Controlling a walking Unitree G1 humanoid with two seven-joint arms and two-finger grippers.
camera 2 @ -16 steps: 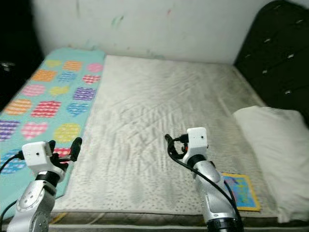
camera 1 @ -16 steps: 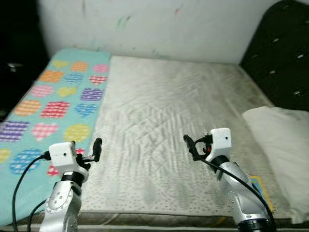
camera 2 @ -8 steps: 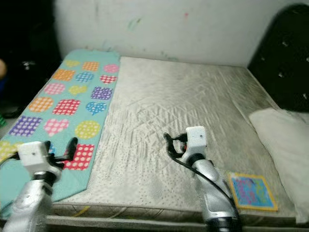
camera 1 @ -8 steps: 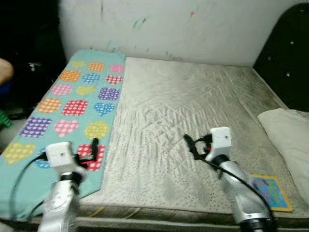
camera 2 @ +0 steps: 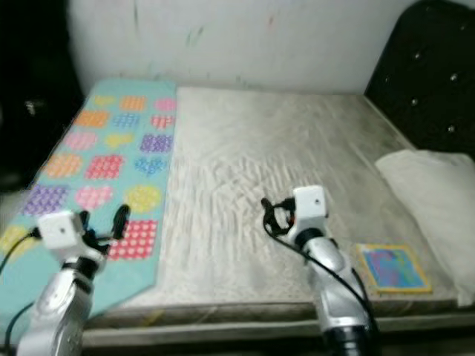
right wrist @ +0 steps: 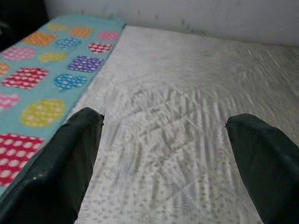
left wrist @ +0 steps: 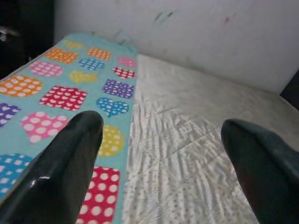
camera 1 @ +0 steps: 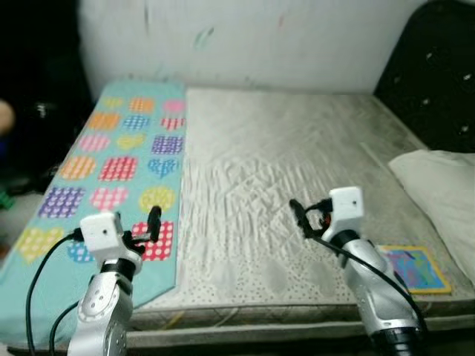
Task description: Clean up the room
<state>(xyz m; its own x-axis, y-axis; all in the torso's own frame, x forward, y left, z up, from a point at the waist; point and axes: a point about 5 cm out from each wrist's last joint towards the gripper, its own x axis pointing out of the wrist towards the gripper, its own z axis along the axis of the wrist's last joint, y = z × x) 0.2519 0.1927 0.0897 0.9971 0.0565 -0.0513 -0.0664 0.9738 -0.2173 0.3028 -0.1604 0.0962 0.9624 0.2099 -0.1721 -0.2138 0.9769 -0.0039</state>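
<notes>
A wide bed (camera 1: 282,170) with a wrinkled grey-white quilted cover stands against the wall. Along its left side lies a turquoise blanket with bright dotted hearts and squares (camera 1: 119,159). A white pillow (camera 1: 444,185) rests at the right, and a small colourful yellow-edged book (camera 1: 414,268) lies flat near the front right corner.

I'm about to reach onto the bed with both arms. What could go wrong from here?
1. The patterned blanket hangs over the mattress edge by the left tool; a pull at that overhanging part could drag it to the floor.
2. The colourful book lies flat by the bed's front edge; the right tool, open like the left, might nudge it off rather than grip it.
3. The pillow is soft and bulky, so a two-finger pinch may slip.
</notes>
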